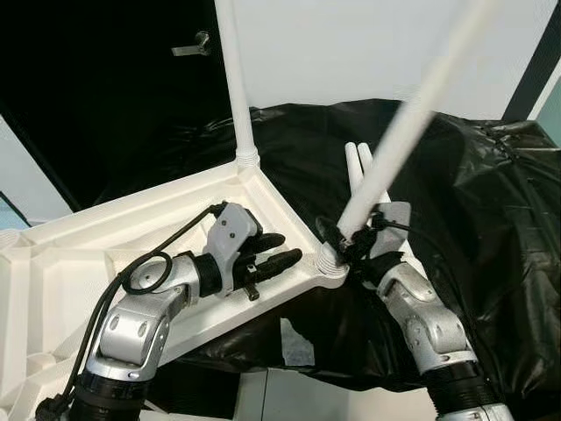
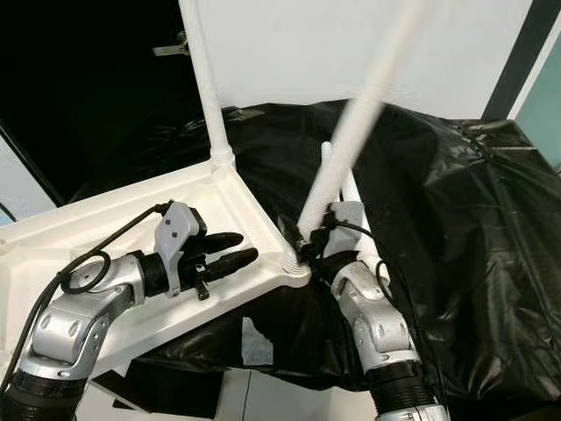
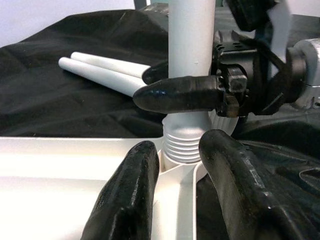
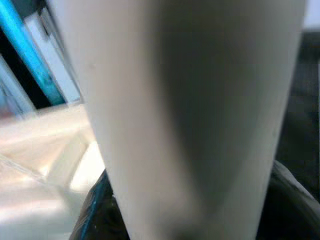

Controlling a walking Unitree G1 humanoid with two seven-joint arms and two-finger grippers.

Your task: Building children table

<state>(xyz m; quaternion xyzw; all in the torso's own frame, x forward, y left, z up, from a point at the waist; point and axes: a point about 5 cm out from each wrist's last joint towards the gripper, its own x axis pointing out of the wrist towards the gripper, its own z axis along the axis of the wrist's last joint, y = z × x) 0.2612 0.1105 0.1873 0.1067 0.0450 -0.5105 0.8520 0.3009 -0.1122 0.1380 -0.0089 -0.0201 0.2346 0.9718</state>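
Right gripper [image 1: 351, 241] clamped round white leg [image 1: 394, 145], tilted in near-right corner socket of upturned tabletop [image 1: 79, 254]. Left gripper [image 1: 273, 253] parted, empty, held over tabletop just left of socket.

Support surface: black plastic sheeting [image 1: 491, 228], crumpled, draped over a raised base whose form cannot be told. An upturned white plastic tabletop [image 1: 79, 254] is laid on the sheeting, ribbed underside up, one corner overhanging the near edge. Two loose white legs [image 3: 100, 72] are seen lying side by side, touching, on the sheeting just beyond that corner.
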